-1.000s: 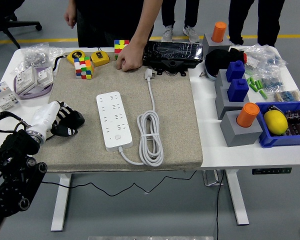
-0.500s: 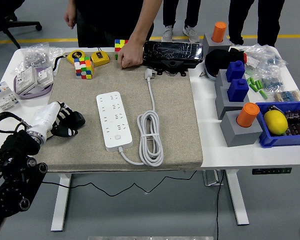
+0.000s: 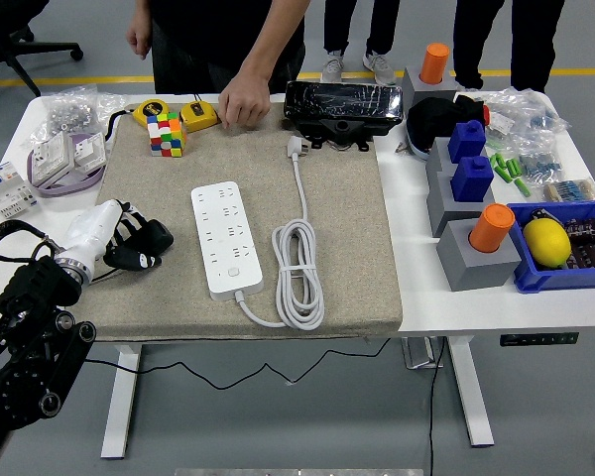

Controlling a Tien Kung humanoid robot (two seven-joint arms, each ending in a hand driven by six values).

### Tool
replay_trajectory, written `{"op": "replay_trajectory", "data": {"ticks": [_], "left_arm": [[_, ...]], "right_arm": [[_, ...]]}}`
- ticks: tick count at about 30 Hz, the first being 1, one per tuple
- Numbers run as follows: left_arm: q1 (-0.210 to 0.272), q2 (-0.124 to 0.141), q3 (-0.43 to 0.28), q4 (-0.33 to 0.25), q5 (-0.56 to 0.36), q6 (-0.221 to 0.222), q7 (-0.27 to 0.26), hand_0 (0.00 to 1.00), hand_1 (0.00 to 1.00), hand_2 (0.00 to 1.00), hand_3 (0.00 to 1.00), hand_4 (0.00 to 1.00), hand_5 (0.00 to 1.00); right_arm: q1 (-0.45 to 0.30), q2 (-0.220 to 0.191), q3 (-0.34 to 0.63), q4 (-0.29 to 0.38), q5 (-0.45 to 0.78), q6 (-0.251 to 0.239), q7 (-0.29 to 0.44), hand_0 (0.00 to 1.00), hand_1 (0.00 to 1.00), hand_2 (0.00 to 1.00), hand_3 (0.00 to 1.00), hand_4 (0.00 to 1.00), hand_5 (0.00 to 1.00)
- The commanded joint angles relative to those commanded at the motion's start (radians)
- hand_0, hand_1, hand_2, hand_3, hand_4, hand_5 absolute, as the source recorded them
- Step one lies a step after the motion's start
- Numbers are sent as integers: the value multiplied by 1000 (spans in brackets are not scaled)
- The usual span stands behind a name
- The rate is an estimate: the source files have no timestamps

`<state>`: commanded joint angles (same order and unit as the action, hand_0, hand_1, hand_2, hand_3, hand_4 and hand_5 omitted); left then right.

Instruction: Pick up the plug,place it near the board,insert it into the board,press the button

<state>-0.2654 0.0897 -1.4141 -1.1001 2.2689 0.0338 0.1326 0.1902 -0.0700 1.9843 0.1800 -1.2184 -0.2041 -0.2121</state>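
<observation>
A white table [image 3: 416,297] carries a beige mat [image 3: 347,248]. On the mat lies a white power strip [image 3: 225,238], set lengthwise, its cord gathered in a coil [image 3: 298,273] just to its right. From the coil the cord runs toward the far edge and ends in the white plug [image 3: 297,148], which lies free on the mat, near a black plastic-wrapped device [image 3: 339,105].

The robot's left hand [image 3: 129,241] rests on the mat's left edge, well apart from the strip. Its black fingers [image 3: 149,238] are loosely curled and hold a black plug.

At the far side, a person's hand [image 3: 243,101] hangs over the mat's far edge, beside a yellow tape measure [image 3: 198,115] and a colourful puzzle cube [image 3: 165,133]. To the right stand grey blocks with blue and orange pieces, and a blue bin [image 3: 521,273] holding a lemon [image 3: 546,241].
</observation>
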Motion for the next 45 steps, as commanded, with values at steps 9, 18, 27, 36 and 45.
{"op": "replay_trajectory", "data": {"ticks": [9, 18, 27, 36, 45], "left_arm": [[-1, 1, 3, -4, 0, 4, -2, 243, 223, 264, 497, 900, 2], [5, 15, 19, -66, 0, 0, -23, 245, 227, 262, 491, 862, 2], [-15, 76, 71, -163, -127, -101, -45, 253, 228, 260, 476, 823, 2], [-76, 143, 153, -158, -322, -240, -78, 280, 326, 281, 482, 765, 2], [-151, 156, 222, -90, -369, -242, -101, 287, 355, 301, 492, 741, 2]], "right_arm": [[0, -2, 0, 0, 1, 0, 1, 785, 696, 710, 757, 998, 998], [-1, -1, 1, 0, 3, 0, 1, 785, 697, 711, 757, 998, 998], [-1, -2, 5, 0, 0, -2, 1, 785, 695, 710, 756, 998, 998], [-1, -4, 4, 0, 0, -3, -3, 785, 695, 711, 754, 998, 998], [1, -5, 5, 0, -5, -9, -4, 784, 696, 710, 755, 998, 998]]}}
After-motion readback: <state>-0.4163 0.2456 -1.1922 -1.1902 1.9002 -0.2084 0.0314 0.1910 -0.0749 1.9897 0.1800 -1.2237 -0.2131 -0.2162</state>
